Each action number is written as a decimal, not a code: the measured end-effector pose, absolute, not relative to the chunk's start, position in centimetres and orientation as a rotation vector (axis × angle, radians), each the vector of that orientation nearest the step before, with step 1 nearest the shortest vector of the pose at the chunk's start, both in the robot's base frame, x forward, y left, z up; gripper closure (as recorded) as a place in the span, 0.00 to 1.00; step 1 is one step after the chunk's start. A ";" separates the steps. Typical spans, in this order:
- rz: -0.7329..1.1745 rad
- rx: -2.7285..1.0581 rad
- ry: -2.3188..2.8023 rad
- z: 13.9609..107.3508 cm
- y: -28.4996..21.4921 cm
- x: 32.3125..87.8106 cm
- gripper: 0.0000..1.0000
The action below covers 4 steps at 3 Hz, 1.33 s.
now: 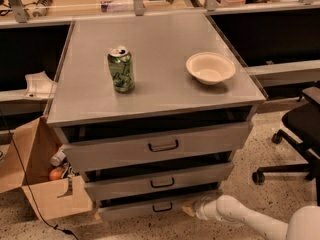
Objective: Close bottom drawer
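The bottom drawer [145, 208] is the lowest and narrowest grey front of three, with a small dark loop handle [162, 207]. It stands slightly out, with a dark gap above its front. My gripper [189, 209] is at the end of the white arm [240, 216], low near the floor, right at the drawer front's right end. Its tip looks to be touching the panel.
A green can [121, 69] and a cream bowl [210, 68] sit on the cabinet top [155, 44]. The top drawer [157, 146] and middle drawer [160, 180] also stand slightly out. An open cardboard box [37, 184] is on the floor at left, a black office chair [300, 134] at right.
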<state>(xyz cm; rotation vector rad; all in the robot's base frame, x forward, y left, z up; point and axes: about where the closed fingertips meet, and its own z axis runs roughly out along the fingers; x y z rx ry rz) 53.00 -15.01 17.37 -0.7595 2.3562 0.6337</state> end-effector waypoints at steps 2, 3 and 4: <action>0.634 -0.760 2.356 17.4 -15.0 53.0 0.42; 0.634 -0.760 2.356 17.4 -15.0 53.0 0.19; 0.634 -0.760 2.356 17.4 -15.0 53.0 0.00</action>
